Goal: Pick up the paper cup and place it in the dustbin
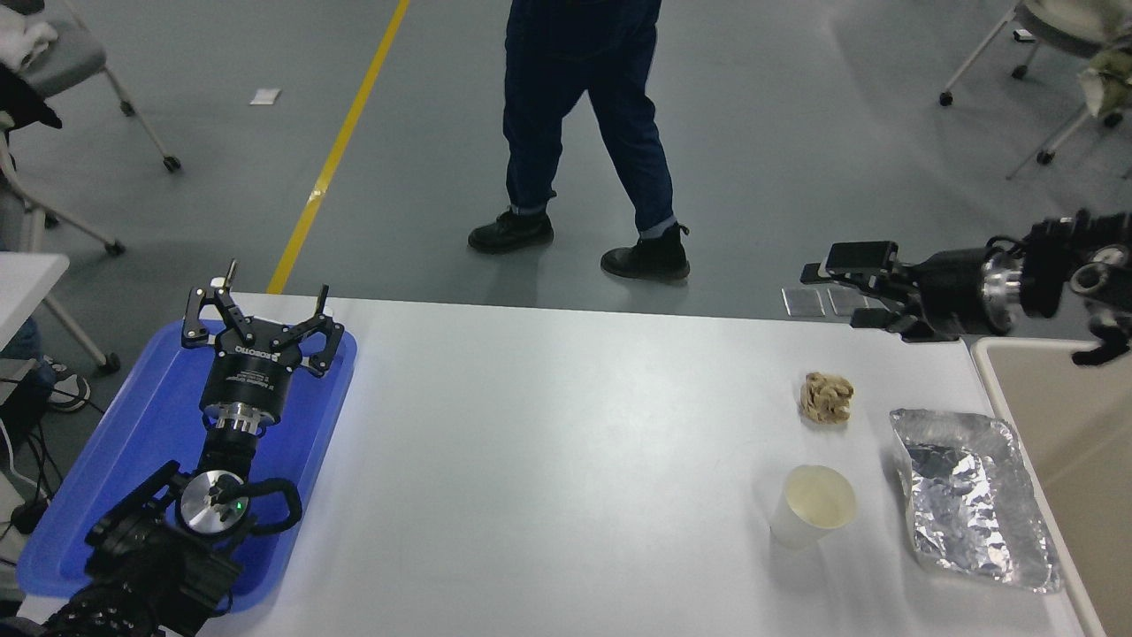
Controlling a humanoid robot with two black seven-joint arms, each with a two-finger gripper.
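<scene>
The paper cup (pixel 814 505) is small and white with a cream inside. It stands upright on the white table (pixel 548 460) at the front right. The beige dustbin (pixel 1074 416) shows partly at the right edge, beside the table. My right gripper (pixel 840 279) is open and empty. It hangs tilted past the table's far right edge, pointing left, well beyond the cup. My left gripper (pixel 262 320) is open and empty, parked over the blue tray (pixel 133 442) at the lower left.
A crumpled tan paper ball (pixel 826 396) lies behind the cup. A crinkled silver foil tray (pixel 968 497) lies to the cup's right, next to the dustbin. A person's legs (pixel 584 124) stand on the floor beyond the table. Chairs stand at the far corners.
</scene>
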